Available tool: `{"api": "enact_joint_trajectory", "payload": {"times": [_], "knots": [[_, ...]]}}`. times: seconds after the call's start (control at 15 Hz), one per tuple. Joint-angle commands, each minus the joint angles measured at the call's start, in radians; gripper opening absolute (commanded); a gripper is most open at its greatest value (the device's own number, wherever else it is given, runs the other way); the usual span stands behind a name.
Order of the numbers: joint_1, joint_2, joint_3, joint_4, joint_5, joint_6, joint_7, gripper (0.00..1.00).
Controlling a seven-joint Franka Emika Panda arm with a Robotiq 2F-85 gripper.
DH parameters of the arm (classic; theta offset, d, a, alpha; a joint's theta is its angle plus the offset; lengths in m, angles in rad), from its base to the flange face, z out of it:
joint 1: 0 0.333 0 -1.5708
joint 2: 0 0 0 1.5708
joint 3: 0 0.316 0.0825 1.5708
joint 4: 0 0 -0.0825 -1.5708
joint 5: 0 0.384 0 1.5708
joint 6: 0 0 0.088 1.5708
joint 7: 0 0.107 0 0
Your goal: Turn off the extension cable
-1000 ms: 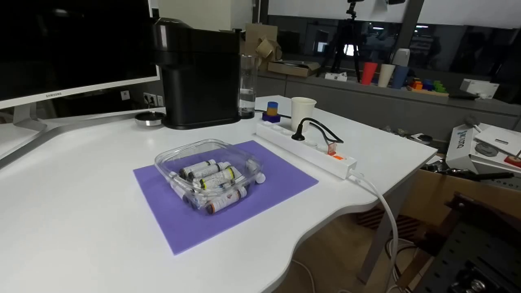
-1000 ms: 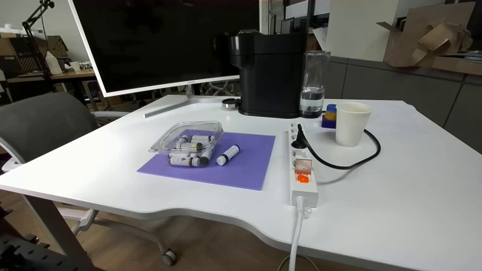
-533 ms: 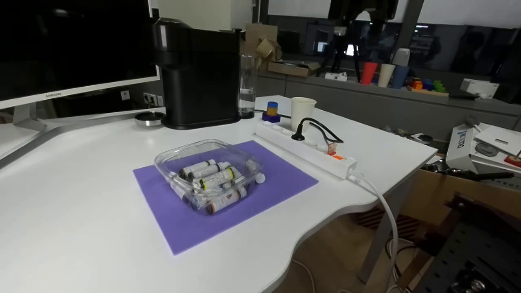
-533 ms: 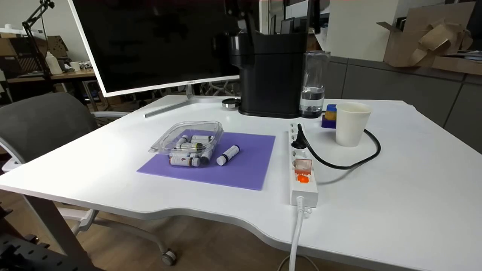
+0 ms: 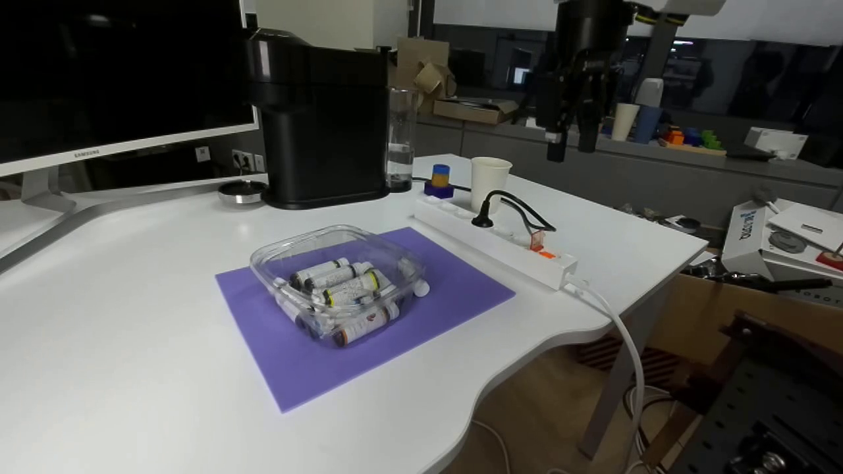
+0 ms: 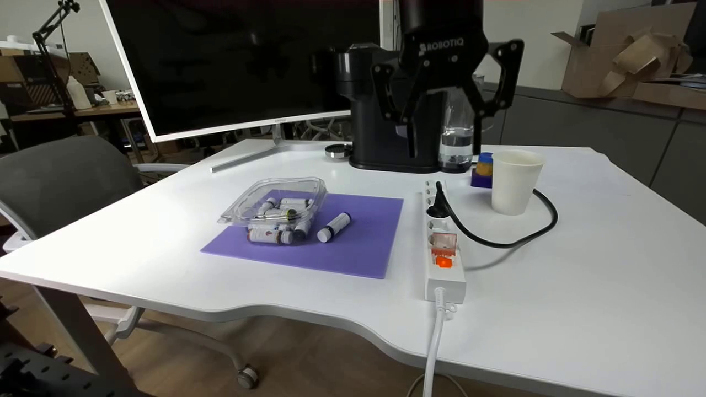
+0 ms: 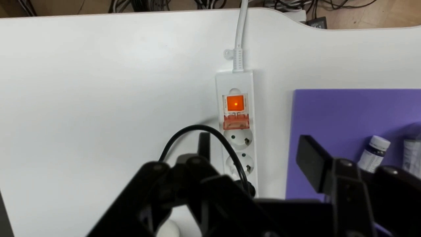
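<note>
The extension cable is a long white power strip (image 5: 490, 245) on the table, also in an exterior view (image 6: 449, 284) and the wrist view (image 7: 239, 150). Its orange switch (image 7: 235, 103) shows a small bright spot; it also shows in both exterior views (image 5: 546, 254) (image 6: 444, 262). A clear red cover (image 7: 236, 122) stands raised beside the switch. A black plug (image 6: 437, 209) sits in one socket. My gripper (image 5: 571, 150) is open and empty, fingers pointing down, well above the strip; it also shows in an exterior view (image 6: 444, 148) and the wrist view (image 7: 254, 144).
The black cord (image 6: 546, 207) loops up beside the strip. A white cup (image 6: 515, 184) and a small block stack (image 6: 483, 171) stand near its far end. A clear tray of small bottles (image 5: 329, 234) rests on a purple mat (image 5: 454, 306). A black coffee machine (image 5: 323, 131) stands behind.
My gripper has come down into view from the top in both exterior views and is now lower, above the table. The power strip and other objects have not moved.
</note>
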Motion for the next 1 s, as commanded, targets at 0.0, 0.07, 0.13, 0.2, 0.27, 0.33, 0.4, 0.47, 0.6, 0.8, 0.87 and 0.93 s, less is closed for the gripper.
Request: {"api": "enact_joint_trajectory", "payload": {"times": [0.0, 0.07, 0.13, 0.2, 0.27, 0.33, 0.4, 0.47, 0.6, 0.8, 0.87, 0.93], "knots": [[-0.024, 0.096, 0.006, 0.054, 0.034, 0.0, -0.033, 0.38], [-0.029, 0.118, 0.008, 0.063, 0.036, 0.0, -0.035, 0.32], [-0.033, 0.139, 0.01, 0.075, 0.034, 0.001, -0.034, 0.24], [-0.036, 0.157, 0.012, 0.085, 0.032, -0.001, -0.031, 0.18], [-0.039, 0.173, 0.015, 0.094, 0.033, -0.005, -0.032, 0.12], [-0.042, 0.189, 0.018, 0.103, 0.033, -0.007, -0.03, 0.04], [-0.045, 0.205, 0.02, 0.11, 0.033, -0.008, -0.029, 0.02], [-0.047, 0.22, 0.021, 0.117, 0.032, -0.011, -0.025, 0.0], [-0.054, 0.228, 0.025, 0.127, 0.05, -0.022, -0.021, 0.0], [-0.051, 0.223, 0.025, 0.101, 0.032, 0.001, -0.016, 0.01], [-0.052, 0.224, 0.026, 0.103, 0.034, 0.0, -0.016, 0.0], [-0.042, 0.21, 0.018, 0.079, 0.003, 0.043, 0.01, 0.0]]}}
